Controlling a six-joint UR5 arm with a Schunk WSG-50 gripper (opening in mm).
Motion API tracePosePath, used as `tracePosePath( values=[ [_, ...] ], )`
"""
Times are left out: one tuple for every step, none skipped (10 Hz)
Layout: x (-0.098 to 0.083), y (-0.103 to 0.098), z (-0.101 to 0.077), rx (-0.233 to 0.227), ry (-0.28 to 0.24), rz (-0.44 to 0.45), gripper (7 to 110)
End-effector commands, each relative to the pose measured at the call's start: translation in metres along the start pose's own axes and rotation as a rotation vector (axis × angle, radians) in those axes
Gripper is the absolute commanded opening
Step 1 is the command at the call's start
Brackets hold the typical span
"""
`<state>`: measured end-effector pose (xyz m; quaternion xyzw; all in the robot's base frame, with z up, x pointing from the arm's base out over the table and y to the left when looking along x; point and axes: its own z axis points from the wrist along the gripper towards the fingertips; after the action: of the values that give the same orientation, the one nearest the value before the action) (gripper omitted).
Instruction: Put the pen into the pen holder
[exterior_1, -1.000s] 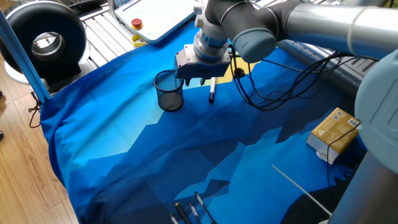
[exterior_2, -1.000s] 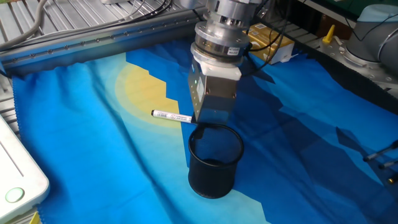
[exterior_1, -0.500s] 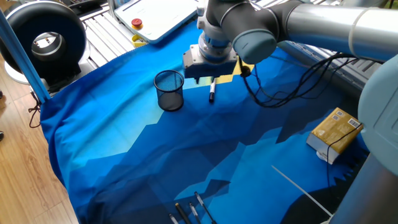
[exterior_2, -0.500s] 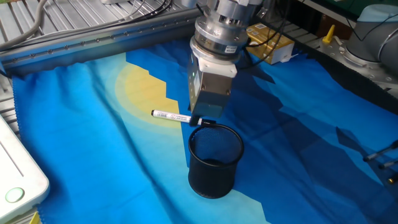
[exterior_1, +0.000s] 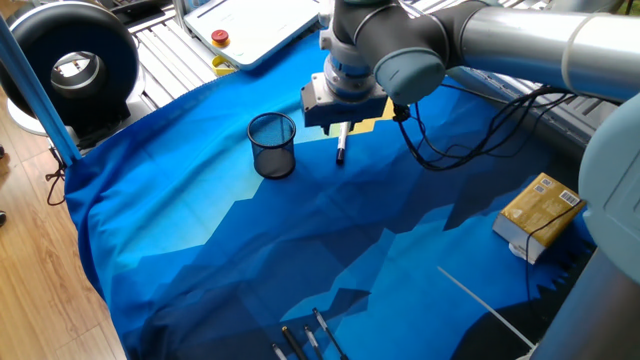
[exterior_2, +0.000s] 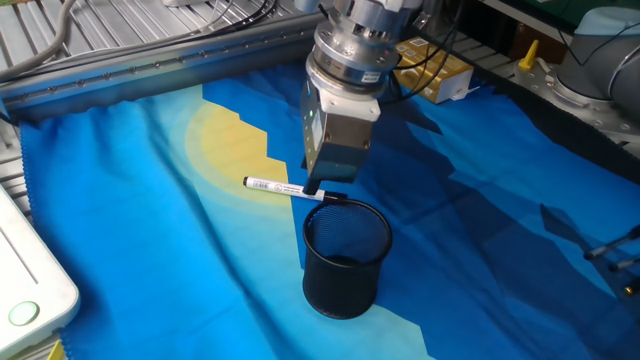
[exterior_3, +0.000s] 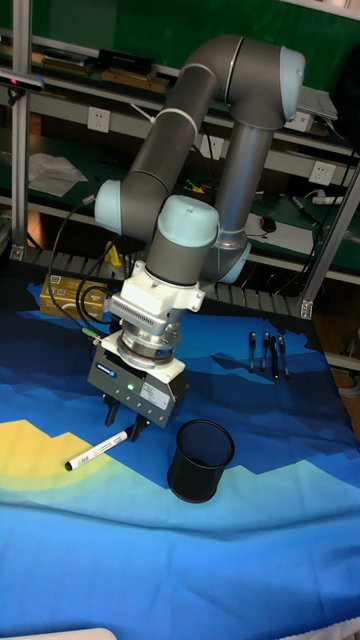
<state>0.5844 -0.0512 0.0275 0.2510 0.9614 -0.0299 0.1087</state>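
The pen (exterior_2: 283, 188) is a slim white marker with a black cap, lying flat on the blue cloth; it also shows as the pen (exterior_3: 96, 451) and the pen (exterior_1: 341, 146). Close beside its capped end stands the pen holder (exterior_2: 346, 256), an upright black mesh cup, seen too as the holder (exterior_1: 272, 144) and the holder (exterior_3: 200, 460). My gripper (exterior_3: 124, 422) hangs low over the capped end, open, one finger on each side and nothing held. From the other side the gripper (exterior_2: 316, 186) body hides its fingertips.
A yellow box (exterior_1: 540, 214) sits at the cloth's right edge, with a thin white rod (exterior_1: 485, 305) near it. Several dark pens (exterior_3: 266, 353) lie grouped apart from the cup. Black cables (exterior_1: 470, 130) trail behind the arm. A white device (exterior_1: 240, 25) lies off the cloth's far edge.
The gripper has shifted a little away from the mesh cup and toward the pen's capped end. Pen and cup have not moved.
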Motion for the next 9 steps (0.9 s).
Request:
tracePosePath(
  values=[
    [-0.001, 0.005, -0.006, -0.019, 0.009, -0.015, 44],
    [-0.001, 0.003, -0.005, -0.010, 0.007, -0.017, 44],
    [-0.001, -0.001, -0.005, 0.003, 0.008, -0.024, 44],
    [0.000, -0.001, -0.005, 0.006, 0.010, -0.035, 44],
    [0.001, -0.003, -0.005, 0.011, 0.017, -0.050, 44],
    [0.006, -0.005, -0.005, 0.018, 0.037, -0.067, 44],
    [0.014, -0.005, -0.005, 0.018, 0.070, -0.075, 44],
    [0.019, -0.007, -0.006, 0.026, 0.089, -0.073, 44],
    [0.019, -0.010, -0.006, 0.040, 0.090, -0.065, 44]
  ],
)
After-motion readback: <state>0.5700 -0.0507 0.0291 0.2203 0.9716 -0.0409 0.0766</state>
